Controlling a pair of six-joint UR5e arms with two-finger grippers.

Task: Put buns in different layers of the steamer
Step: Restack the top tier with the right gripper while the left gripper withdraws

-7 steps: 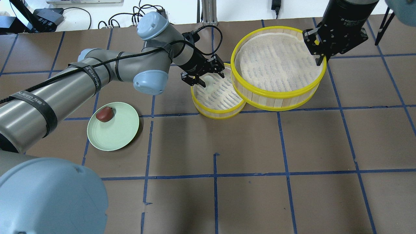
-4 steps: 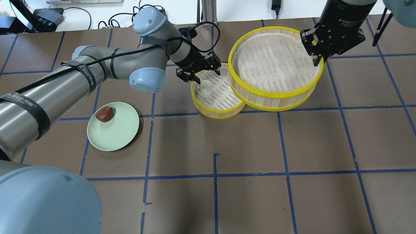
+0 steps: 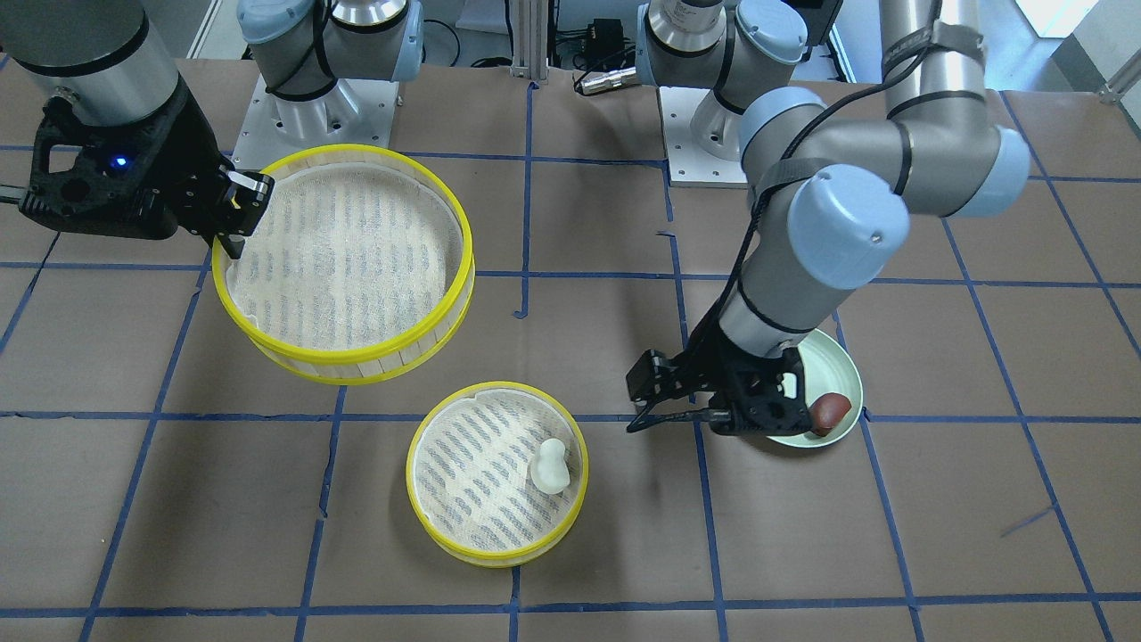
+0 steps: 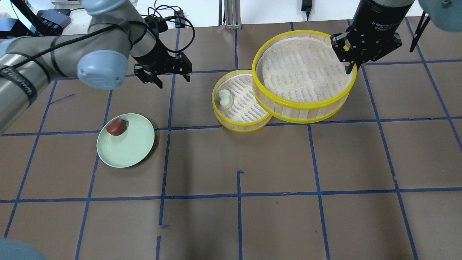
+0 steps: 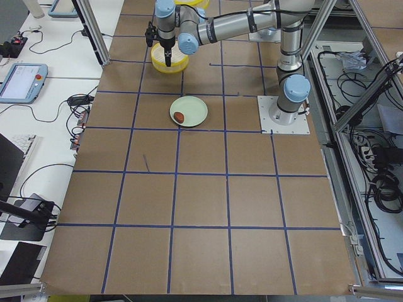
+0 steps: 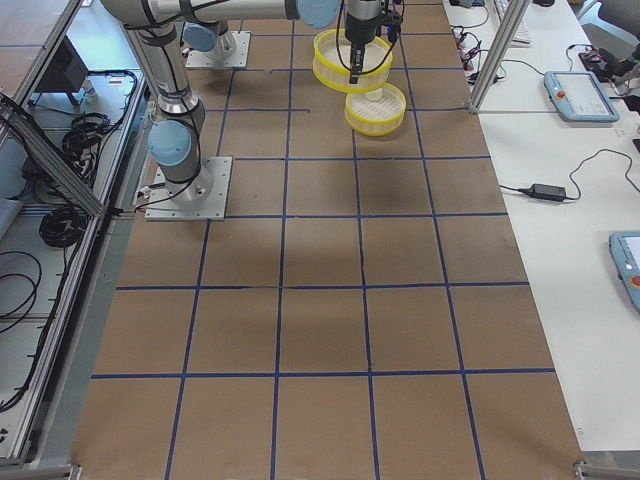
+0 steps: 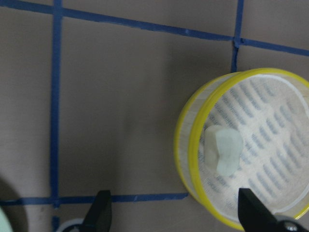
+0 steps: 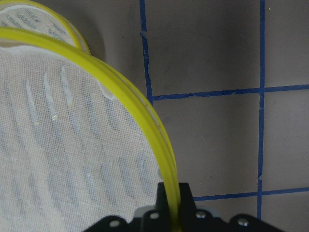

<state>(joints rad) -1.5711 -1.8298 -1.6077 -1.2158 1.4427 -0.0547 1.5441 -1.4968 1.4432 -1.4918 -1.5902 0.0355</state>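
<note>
The white bun (image 4: 225, 98) lies in the small steamer tray (image 4: 238, 127), near its left rim; it also shows in the left wrist view (image 7: 223, 150). The reddish-brown bun (image 4: 116, 126) lies on the pale green plate (image 4: 133, 151). My left gripper (image 4: 174, 82) is open and empty, above the table between the plate and the small tray. My right gripper (image 4: 349, 68) is shut on the far right rim of the large steamer tray (image 4: 303, 104) and holds it lifted. The large tray is empty and overlaps the small tray's right edge in the overhead view.
The table is brown, with blue tape lines. Cables and a metal post stand along its far edge. In the front-facing view the large tray (image 3: 357, 357) and the small tray (image 3: 495, 557) are apart. The robot bases stand behind them.
My left gripper has let go of the white bun in the small tray and moved left, away from it. My right gripper has shifted the large tray slightly.
</note>
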